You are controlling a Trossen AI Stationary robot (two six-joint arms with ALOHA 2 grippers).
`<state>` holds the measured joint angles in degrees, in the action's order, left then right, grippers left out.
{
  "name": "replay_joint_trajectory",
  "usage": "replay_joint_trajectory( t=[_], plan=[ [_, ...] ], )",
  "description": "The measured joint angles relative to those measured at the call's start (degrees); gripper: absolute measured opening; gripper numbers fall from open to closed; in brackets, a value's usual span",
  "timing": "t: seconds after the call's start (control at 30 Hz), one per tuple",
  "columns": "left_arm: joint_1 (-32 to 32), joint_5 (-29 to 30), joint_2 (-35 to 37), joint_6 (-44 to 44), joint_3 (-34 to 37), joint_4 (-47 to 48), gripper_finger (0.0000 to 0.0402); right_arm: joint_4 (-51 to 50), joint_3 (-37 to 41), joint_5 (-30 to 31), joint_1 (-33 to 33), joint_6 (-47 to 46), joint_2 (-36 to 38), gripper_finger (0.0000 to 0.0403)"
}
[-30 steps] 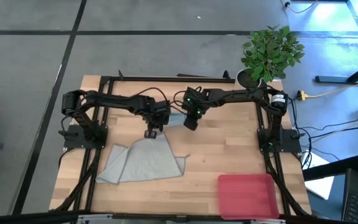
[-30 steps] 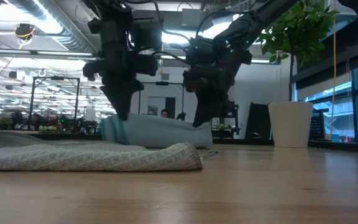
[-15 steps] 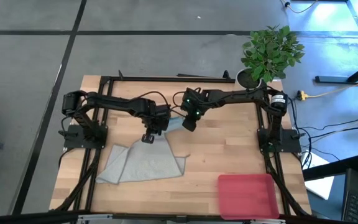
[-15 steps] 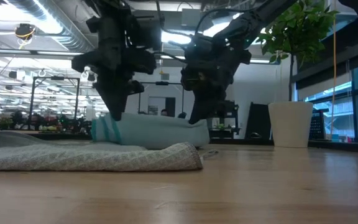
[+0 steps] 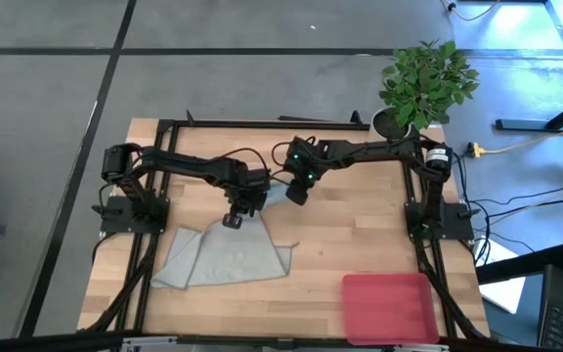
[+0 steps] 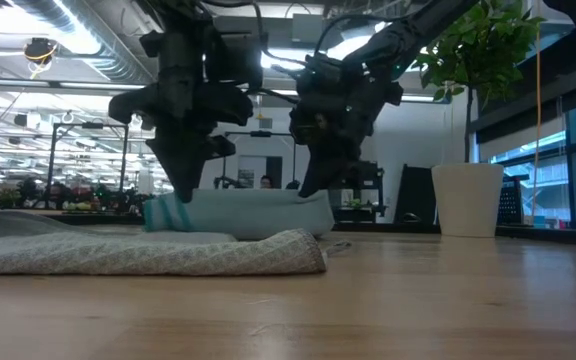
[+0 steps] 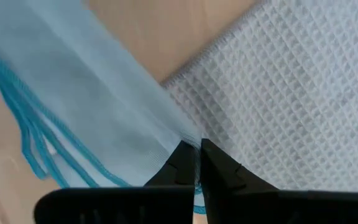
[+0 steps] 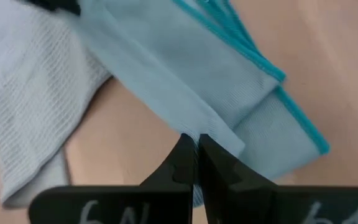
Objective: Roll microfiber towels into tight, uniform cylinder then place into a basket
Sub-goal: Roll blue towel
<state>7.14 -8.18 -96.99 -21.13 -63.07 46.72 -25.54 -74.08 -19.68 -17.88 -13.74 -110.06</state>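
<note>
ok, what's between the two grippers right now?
The rolled teal-blue towel spans the gap: left gripper pinches one end, right gripper the other, both shut. Clearest in the low view; the grey-green towel lies in front.

Both grippers point(image 5: 234, 219) point(image 5: 295, 196) seemingly pinched closed

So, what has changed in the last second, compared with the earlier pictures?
Both hands, the left hand and the right hand, kept their pinch on the light blue towel and carried it slightly toward the left arm's side; in the low view its striped end shifted left. The left hand also moved nearer the grey towel. The grey towel, the pink basket and the plant stayed put.
</note>
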Motion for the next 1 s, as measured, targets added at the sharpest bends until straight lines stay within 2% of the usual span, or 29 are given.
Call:
replay_joint_trajectory(
  t=[0.13,0.27,0.33,0.5,0.7,0.87,1.0],
  plan=[
    [-0.7,2.1,0.0,0.0,0.0,-0.8,0.0000,-0.6,0.0,-1.1,-0.2,0.5,0.0,0.0010],
    [-1.4,9.6,0.3,3.1,0.1,-0.9,0.0000,-2.8,0.0,-2.7,-0.3,1.0,0.0,0.0010],
    [-1.3,11.3,0.4,4.4,0.1,-1.3,0.0000,-4.4,0.0,-2.8,-0.1,1.3,0.0,0.0010],
    [-0.9,9.0,0.4,4.1,0.1,-2.0,0.0000,-5.2,-0.1,1.7,0.2,1.4,-0.1,0.0010],
    [-0.9,7.1,0.4,4.0,0.0,-2.0,0.0000,-3.1,-0.1,2.7,0.2,2.3,-1.3,0.0010],
    [-0.9,6.5,0.4,3.6,0.0,-1.9,0.0000,-0.2,-0.1,6.7,-0.3,2.0,-1.3,0.0010],
    [-0.9,4.9,0.4,2.1,0.0,-2.2,0.0000,1.4,-0.1,7.5,-1.0,0.9,-1.4,0.0010]
  ],
)
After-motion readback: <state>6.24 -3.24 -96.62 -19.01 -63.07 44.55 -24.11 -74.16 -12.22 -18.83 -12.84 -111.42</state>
